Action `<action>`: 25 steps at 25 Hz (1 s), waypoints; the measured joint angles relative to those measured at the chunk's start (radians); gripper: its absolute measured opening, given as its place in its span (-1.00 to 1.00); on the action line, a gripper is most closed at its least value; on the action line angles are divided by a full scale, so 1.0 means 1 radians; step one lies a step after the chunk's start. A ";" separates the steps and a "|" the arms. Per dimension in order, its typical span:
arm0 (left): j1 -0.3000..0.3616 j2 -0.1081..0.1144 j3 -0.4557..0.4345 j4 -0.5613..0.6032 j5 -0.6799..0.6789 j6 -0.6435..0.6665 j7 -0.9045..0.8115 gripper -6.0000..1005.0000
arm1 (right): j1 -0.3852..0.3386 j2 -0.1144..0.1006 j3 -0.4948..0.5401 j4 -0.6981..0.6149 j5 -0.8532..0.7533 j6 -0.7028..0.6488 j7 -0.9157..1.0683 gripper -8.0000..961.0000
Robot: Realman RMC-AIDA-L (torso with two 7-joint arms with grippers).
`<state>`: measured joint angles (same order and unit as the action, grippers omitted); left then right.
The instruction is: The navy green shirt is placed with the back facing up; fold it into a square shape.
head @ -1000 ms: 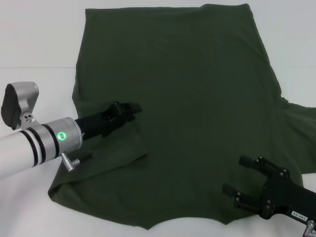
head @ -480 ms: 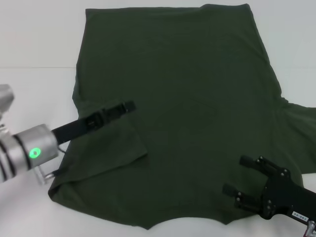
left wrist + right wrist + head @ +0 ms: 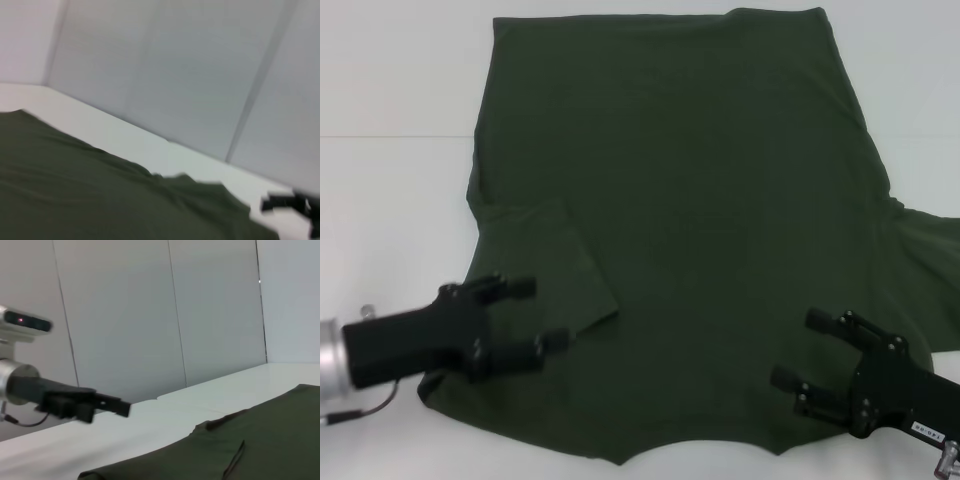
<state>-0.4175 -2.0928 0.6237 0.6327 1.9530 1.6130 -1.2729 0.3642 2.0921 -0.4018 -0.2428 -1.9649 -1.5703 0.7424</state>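
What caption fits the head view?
Both open grippers, left and right, hover over the near collar end of a flat dark olive-green fabric shirt.

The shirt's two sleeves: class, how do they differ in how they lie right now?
On the shirt, the left sleeve is folded inward over the body, while the right sleeve is spread outward onto the table. The left gripper, open, hovers beside the folded sleeve; the right gripper, open, is near the collar. Both sleeves are plain olive green.

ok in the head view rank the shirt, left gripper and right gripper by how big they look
1. The navy green shirt, by far the largest.
2 and 3. The left gripper and right gripper, both with jaws open, look about alike; both sit near the camera, so no ranking.
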 joint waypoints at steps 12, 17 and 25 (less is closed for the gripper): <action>0.084 -0.006 -0.018 0.063 0.095 -0.034 0.080 0.81 | -0.010 0.000 0.000 -0.001 -0.002 0.025 0.000 0.90; 0.086 -0.007 -0.015 0.070 0.105 -0.020 0.081 0.81 | -0.013 0.000 0.000 0.001 -0.002 0.029 0.000 0.90; 0.075 -0.008 -0.008 0.073 0.106 0.007 0.082 0.81 | -0.021 -0.006 0.021 -0.130 -0.004 -0.029 0.392 0.90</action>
<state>-0.3421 -2.1010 0.6159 0.7057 2.0592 1.6203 -1.1909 0.3436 2.0860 -0.3804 -0.3725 -1.9685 -1.5993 1.1343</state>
